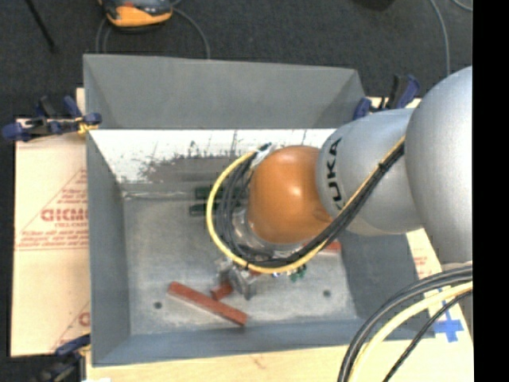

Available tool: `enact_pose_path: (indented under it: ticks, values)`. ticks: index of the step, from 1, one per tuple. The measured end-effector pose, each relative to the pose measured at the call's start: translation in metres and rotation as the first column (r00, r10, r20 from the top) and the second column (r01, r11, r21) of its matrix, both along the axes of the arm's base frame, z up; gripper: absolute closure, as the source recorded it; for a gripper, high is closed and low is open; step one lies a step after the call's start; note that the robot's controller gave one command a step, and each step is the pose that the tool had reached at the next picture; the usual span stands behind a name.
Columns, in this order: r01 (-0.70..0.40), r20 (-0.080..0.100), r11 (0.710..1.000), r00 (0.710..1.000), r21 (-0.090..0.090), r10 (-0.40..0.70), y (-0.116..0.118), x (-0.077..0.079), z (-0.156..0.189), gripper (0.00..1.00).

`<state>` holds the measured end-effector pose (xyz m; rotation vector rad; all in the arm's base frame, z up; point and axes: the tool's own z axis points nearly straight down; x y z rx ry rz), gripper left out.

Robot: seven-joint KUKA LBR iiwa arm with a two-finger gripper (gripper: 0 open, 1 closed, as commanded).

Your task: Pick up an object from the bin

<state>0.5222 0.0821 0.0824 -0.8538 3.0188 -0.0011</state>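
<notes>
My gripper (pixel 236 280) hangs low over the bin floor, just in front of the middle, mostly hidden under the arm's orange cover. Right below it lies a long red-brown flat bar (pixel 207 304), running from left to lower right along the floor. A small red piece (pixel 222 292) sits at the gripper's tip, touching or just beside the bar. I cannot make out whether anything is held.
A dark green thing (pixel 199 199) lies near the back wall, left of the arm. A small green bit (pixel 298 275) and a red bit (pixel 332 247) peek out from under the arm on the right. The floor to the left is bare grey metal.
</notes>
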Motion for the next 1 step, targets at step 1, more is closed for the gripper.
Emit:
enact_pose_path:
  ticks: [1]
  values:
    - [-0.002, 0.001, 1.000, 1.000, 0.000, 0.002, -0.0724, 0.0448, 0.1272, 1.00]
